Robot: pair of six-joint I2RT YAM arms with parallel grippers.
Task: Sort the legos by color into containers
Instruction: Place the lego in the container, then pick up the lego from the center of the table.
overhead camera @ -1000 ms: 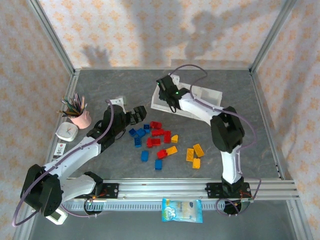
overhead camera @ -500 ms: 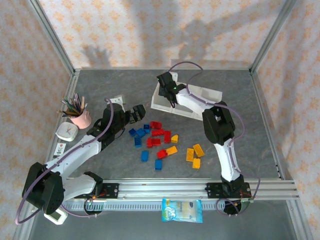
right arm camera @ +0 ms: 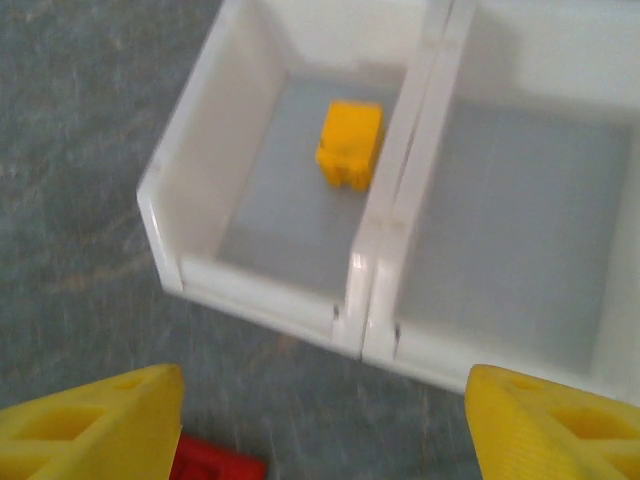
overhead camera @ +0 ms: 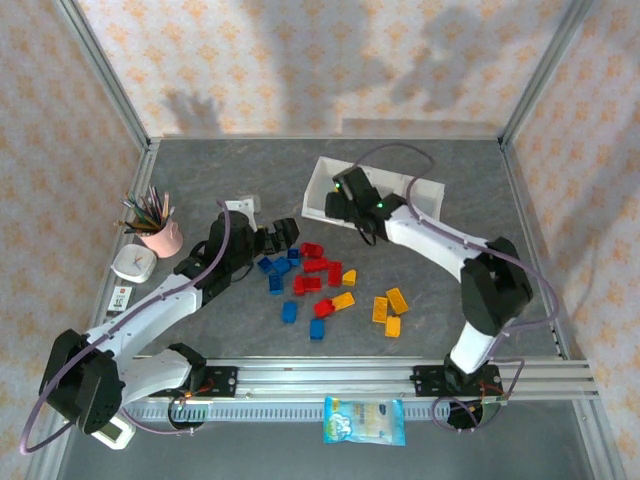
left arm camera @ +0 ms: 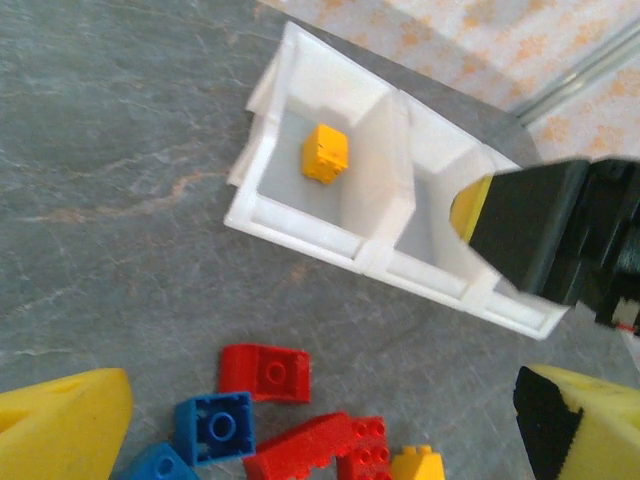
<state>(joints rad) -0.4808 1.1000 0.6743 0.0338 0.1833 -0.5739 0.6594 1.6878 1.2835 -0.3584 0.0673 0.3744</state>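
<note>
1. Yellow, red and blue legos (overhead camera: 315, 280) lie scattered mid-desk (overhead camera: 220, 170) in the top view, well apart from the white three-compartment tray (overhead camera: 318, 180). The right end effector (overhead camera: 342, 200) has drawn back from over the tray's left end toward its near edge. The left end effector (overhead camera: 283, 235) hovers just beside the blue bricks (overhead camera: 272, 268).
2. Left wrist view: one yellow brick (left arm camera: 325, 152) rests on the floor of the tray's end compartment, and the next compartment looks bare. The left end effector's fingers (left arm camera: 70, 425) stand wide apart, released, above the pile.
3. Right wrist view: the same brick lies free in that compartment. The right fingers (right arm camera: 90, 425), clenched a second ago, are now spread with nothing between them. By my reading the first yellow piece is delivered, that compartment now serves for yellow, and nearly all the sorting remains.
</note>
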